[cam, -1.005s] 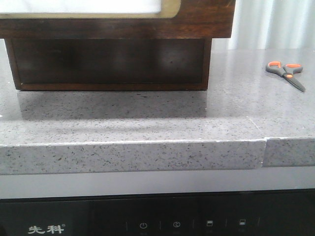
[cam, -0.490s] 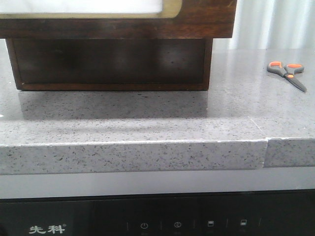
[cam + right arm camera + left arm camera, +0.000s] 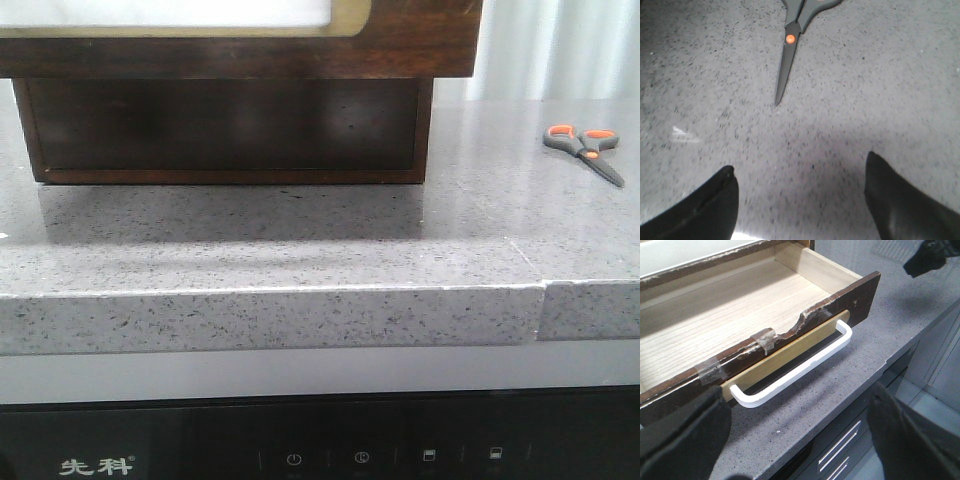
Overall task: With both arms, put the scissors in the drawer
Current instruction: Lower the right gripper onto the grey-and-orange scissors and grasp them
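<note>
The scissors (image 3: 583, 150), with orange-and-grey handles, lie flat on the grey counter at the far right of the front view. In the right wrist view their dark blades (image 3: 787, 55) point toward my right gripper (image 3: 800, 195), which is open a short way off, with bare counter between its fingers. The drawer (image 3: 400, 40) fills the top left of the front view. In the left wrist view the drawer (image 3: 740, 305) stands pulled out, pale wood inside, nothing in it. My left gripper (image 3: 800, 430) is open just in front of the white handle (image 3: 790, 380), not touching it.
The dark wooden cabinet (image 3: 220, 130) sits on the speckled grey counter (image 3: 300, 250) under the drawer. The counter's front edge drops to a black appliance panel (image 3: 300, 455). The drawer front's top edge is chipped and taped. My right arm (image 3: 932, 257) shows dark in the left wrist view.
Everything in the front view has slid a few pixels to the right together. Scissors and drawer keep their places on the counter.
</note>
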You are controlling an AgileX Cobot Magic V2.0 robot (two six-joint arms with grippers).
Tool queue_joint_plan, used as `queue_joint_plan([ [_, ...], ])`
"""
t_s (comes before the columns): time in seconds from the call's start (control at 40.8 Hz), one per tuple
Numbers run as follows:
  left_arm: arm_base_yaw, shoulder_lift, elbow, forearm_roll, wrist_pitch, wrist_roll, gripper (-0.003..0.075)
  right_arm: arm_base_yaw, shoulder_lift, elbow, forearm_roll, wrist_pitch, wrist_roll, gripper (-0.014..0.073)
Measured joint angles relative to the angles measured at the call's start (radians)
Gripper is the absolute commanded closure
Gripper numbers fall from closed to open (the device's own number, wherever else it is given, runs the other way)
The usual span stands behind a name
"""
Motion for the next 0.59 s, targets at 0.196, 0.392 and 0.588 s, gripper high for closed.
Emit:
queue_joint_plan([
  [0.196, 0.0, 0.0, 0.0, 0.0, 0.0, 0.0, 0.0175, -0.007, 0.195, -0.139, -0.012, 0.011, 0.0, 0.0044],
  [0.392, 0.0, 0.0, 0.0, 0.0, 0.0, 0.0, 0.0175, -0.021, 0.387, -0.299, 0.018, 0.088, -0.002, 0.0044],
  [0.588, 0.0, 0.0, 0.0, 0.0, 0.0, 0.0, 0.0175, -0.045, 0.572, -0.468, 0.089, 0.203, -0.06, 0.0044],
])
